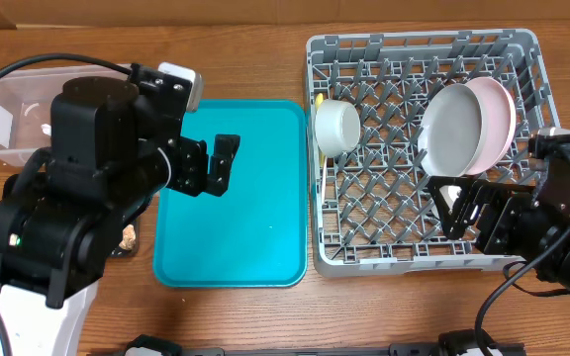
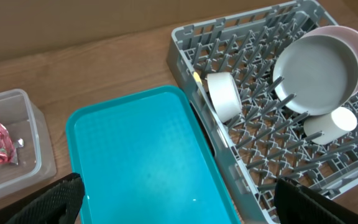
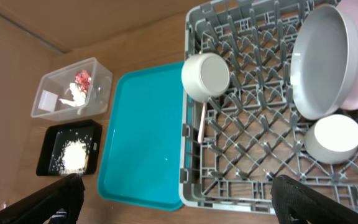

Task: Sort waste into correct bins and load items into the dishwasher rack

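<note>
overhead straight down, wrist views oblique, sharing dishwasher rack point(image 1: 384, 188)

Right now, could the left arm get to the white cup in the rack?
Probably yes. The left gripper hovers open over the teal tray, and the white cup lies at the tray-side edge of the rack, with nothing between them.

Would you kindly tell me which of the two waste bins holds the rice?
The shallow black tray; the clear tub beside it holds a red wrapper and white tissue instead.
</note>
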Motion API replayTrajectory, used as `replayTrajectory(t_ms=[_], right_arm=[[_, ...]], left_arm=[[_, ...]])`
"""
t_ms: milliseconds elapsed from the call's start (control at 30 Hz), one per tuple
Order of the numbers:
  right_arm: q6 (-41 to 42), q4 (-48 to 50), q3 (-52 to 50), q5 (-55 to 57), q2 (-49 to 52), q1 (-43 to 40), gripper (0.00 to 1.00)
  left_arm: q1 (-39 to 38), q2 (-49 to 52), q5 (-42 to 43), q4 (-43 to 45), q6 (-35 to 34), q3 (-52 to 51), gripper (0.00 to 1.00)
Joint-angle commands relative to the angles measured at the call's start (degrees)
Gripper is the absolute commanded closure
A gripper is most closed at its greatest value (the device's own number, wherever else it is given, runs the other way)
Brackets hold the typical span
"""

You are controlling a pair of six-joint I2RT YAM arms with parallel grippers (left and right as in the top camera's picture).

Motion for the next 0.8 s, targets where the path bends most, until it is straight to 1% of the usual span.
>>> replayTrajectory(t_ms=[0, 67, 100, 167, 200, 333, 367, 433, 633, 767], right_arm=[[-5.95, 1.14, 0.31, 2.38, -0.37, -0.07, 0.00], [-15.72, 3.10, 0.28, 0.79, -0.37, -0.07, 0.00], [-24.15, 6.01, -0.07, -1.75, -0.26, 0.00, 0.00], [-29.99, 10.91, -1.70, -3.21, -1.07, 0.00, 0.00], [-31.93, 15.89, -4.37, -3.82, -2.47, 0.00, 0.00], [-31.80, 31.82, -16.90, -4.92, -8.66, 0.00, 0.00], [-31.80, 39.76, -25.79, -5.88, -12.96, 0.00, 0.00], [-31.76, 46.07, -35.06, -6.54, -17.59, 0.00, 0.00], [-30.91, 57.61, -59.74, -10.10, -32.33, 0.00, 0.00], [-26.58, 64.28, -73.61, -10.43, -42.34, 0.00, 0.00]], left_arm=[[-0.26, 1.29, 0.26, -0.04, 0.92, 0.85, 0.00], [-0.26, 2.08, 0.26, -0.04, 0.92, 0.85, 0.00], [-0.26, 2.84, 0.26, -0.04, 0.92, 0.85, 0.00], [-0.26, 3.67, 0.26, -0.04, 0.92, 0.85, 0.00], [-0.26, 4.35, 0.26, -0.07, 0.92, 0.85, 0.00], [-0.26, 6.40, 0.26, -0.04, 0.92, 0.85, 0.00], [-0.26, 7.39, 0.26, -0.07, 0.92, 0.85, 0.00], [-0.26, 8.46, 0.26, -0.04, 0.92, 0.85, 0.00], [-0.26, 11.72, 0.26, -0.02, 0.92, 0.85, 0.00], [-0.26, 14.12, 0.24, -0.02, 0.92, 0.85, 0.00]])
